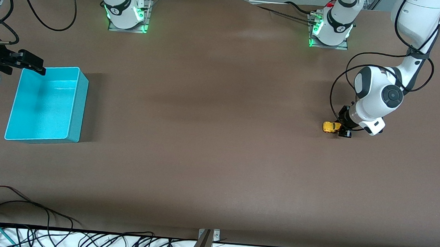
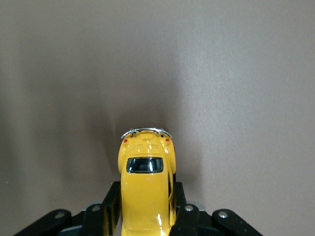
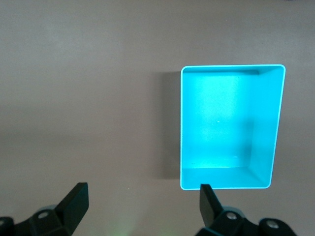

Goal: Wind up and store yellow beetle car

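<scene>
The yellow beetle car (image 1: 330, 127) is low at the table surface toward the left arm's end. My left gripper (image 1: 339, 127) is shut on it. In the left wrist view the car (image 2: 146, 167) sits between the two black fingers (image 2: 112, 202), which press on its sides, and its chrome bumper points away from the wrist. My right gripper (image 1: 32, 64) is open and empty over the table, beside the corner of the turquoise bin (image 1: 80, 103) that is farthest from the front camera. The right wrist view shows its jaws wide apart (image 3: 141, 199) and the empty bin (image 3: 263, 123).
The brown table (image 1: 212, 130) stretches between the car and the bin. Both arm bases stand along the edge farthest from the front camera. Cables lie along the edge nearest the front camera and at the right arm's end.
</scene>
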Controlling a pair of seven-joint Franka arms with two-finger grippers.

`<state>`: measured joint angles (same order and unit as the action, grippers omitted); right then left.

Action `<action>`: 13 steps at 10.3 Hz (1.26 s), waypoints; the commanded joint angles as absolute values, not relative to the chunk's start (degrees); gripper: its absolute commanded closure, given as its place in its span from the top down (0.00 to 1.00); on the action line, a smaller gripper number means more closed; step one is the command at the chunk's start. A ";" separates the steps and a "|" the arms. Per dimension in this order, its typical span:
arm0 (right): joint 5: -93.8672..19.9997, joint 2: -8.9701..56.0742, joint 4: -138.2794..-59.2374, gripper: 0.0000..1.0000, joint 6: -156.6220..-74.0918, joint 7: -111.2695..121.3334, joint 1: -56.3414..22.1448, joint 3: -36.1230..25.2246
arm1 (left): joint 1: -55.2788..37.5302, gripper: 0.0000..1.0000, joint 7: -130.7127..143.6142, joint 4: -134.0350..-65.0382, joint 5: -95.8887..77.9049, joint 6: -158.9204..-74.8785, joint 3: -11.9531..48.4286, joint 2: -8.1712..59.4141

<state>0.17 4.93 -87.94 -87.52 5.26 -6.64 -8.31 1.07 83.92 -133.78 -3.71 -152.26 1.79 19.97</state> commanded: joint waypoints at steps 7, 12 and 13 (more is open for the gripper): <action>-0.53 5.19 -87.10 1.00 -86.57 6.15 -6.59 -8.44 | -13.70 0.00 100.98 -127.89 -4.48 -148.27 2.20 19.93; -0.53 5.27 -87.10 1.00 -86.66 6.15 -6.68 -8.35 | -14.94 0.00 104.41 -121.20 -5.10 -148.36 2.02 28.12; -0.53 5.36 -87.10 1.00 -86.66 6.15 -6.68 -8.35 | -14.42 0.00 104.24 -121.20 -4.58 -148.36 1.93 28.39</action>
<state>0.14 5.02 -87.95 -87.39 5.26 -6.69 -8.28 -14.51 103.99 -123.04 -3.72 -148.27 2.49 26.12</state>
